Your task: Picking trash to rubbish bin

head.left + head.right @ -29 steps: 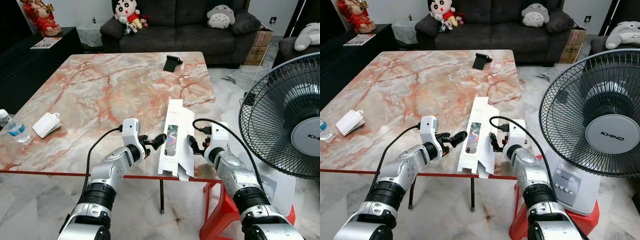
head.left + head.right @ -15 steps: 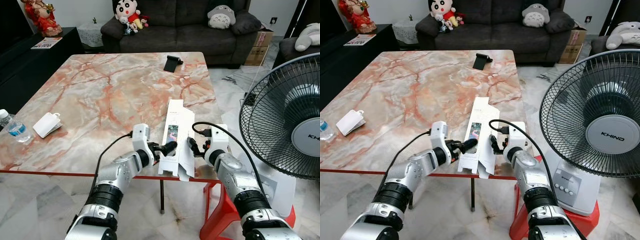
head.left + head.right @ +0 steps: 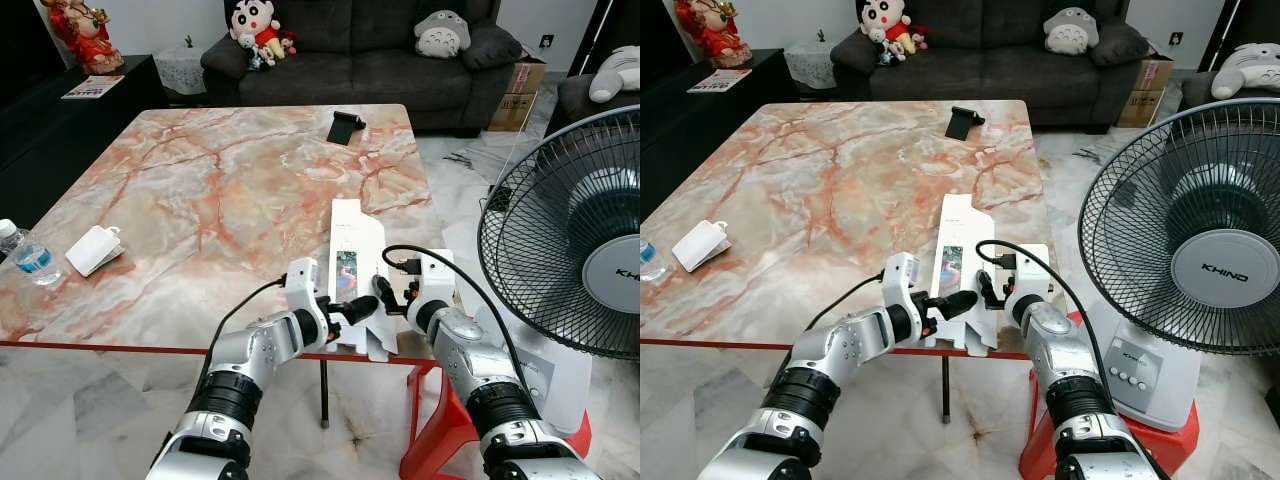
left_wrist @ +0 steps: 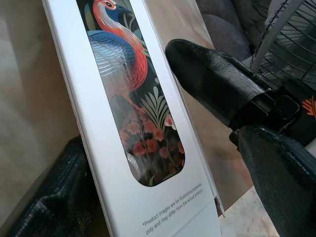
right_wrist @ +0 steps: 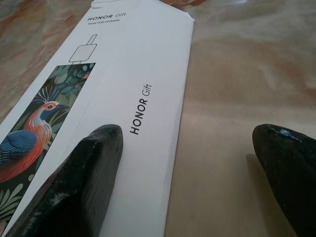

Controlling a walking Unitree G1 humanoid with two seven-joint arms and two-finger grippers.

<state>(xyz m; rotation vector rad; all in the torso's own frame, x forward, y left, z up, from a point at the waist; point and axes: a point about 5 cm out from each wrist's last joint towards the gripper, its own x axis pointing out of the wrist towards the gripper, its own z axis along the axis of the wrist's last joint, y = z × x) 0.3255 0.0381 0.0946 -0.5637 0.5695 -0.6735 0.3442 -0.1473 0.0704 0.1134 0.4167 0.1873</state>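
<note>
Low and centre in the left eye view, the flat white box (image 3: 352, 276) lies at the counter (image 3: 200, 200) edge. The left gripper (image 3: 352, 310) straddles it, spread. The right gripper (image 3: 385, 295) is open beside it; its wrist view reads "HONOR Gift".
</note>
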